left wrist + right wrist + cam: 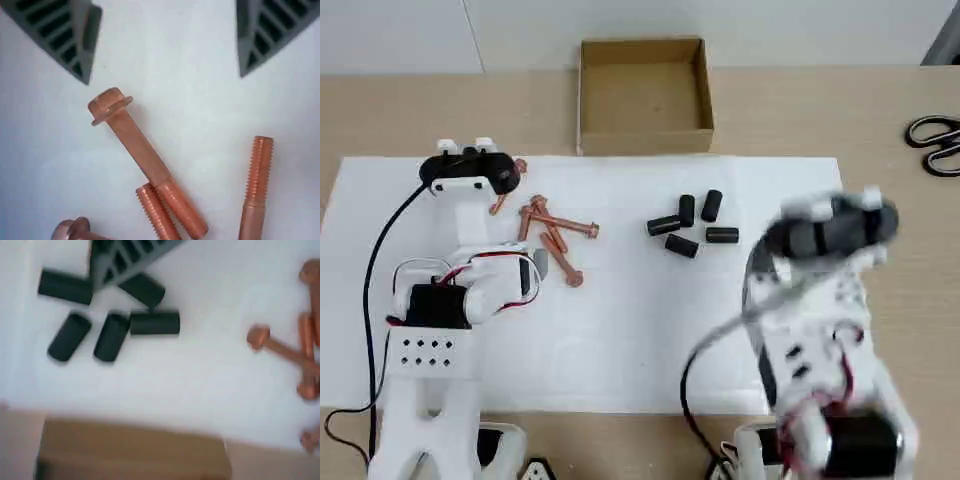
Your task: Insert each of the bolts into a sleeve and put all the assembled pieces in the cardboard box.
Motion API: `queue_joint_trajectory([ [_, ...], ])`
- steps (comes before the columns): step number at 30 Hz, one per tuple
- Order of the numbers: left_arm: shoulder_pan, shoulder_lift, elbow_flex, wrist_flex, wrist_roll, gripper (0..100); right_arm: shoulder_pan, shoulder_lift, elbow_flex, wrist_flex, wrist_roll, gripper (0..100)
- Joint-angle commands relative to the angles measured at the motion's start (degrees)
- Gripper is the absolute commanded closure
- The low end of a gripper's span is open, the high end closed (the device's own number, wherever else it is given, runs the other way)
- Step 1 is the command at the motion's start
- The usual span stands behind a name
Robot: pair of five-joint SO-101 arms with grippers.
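1. My left gripper (162,72) hangs over the white sheet (650,340) in the left part of the high view. Its fingers (75,45) are spread wide and hold nothing.
2. Just off those fingertips a copper bolt (145,160) lies flat on the sheet. Its flanged head is the end nearest the gripper, and neither finger touches it.
3. The other bolts (555,232) lie in a loose heap left of centre in the high view. Several cross one another, and one sits a little apart at the heap's upper left.
4. Five black sleeves (690,225) lie on their sides just right of centre. They are close together and well apart from the bolts. No bolt sits in a sleeve yet.
5. My right arm (830,232) stands in the lower right of the high view. The right gripper (112,267) hangs near the sleeves, and I cannot tell whether it is spread or closed.
6. The cardboard box (645,140) sits at top centre of the high view with its open side up. It rests on the bare tabletop (420,110), right at the sheet's far edge.
7. A pair of scissors (935,145) lies on the tabletop at the right edge of the frame.
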Motion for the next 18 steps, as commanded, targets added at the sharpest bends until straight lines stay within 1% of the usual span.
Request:
queue_joint_trajectory([
  [1,-0.2,0.1,-2.5,0.0,-0.5,82,0.2,21.6,-14.7,8.7,-0.6,78.9],
  [5,-0.3,0.1,-2.5,-0.1,-0.5,82,0.2,43.6,-29.5,20.3,-0.6,78.9],
  [7,-0.5,0.2,-2.4,-1.2,-0.6,82,0.1,53.0,-35.7,24.0,-0.6,78.9],
  [8,-1.8,0.1,-2.4,-1.8,-0.6,82,0.1,57.1,-38.2,24.9,-0.6,78.9],
  [10,-6.2,0.0,-2.4,-4.5,-0.6,82,0.1,63.3,-41.8,25.4,-0.6,78.9],
  [13,-14.5,0.0,-2.4,-9.0,-0.4,82,0.5,68.4,-45.5,25.0,-0.6,78.9],
  [15,-19.4,0.0,-2.4,-9.5,-0.4,82,1.2,71.3,-45.5,25.1,-0.4,78.9],
  [18,-24.0,0.0,-2.5,-9.3,-0.4,82,3.1,74.9,-46.4,24.7,-0.4,78.8],
])
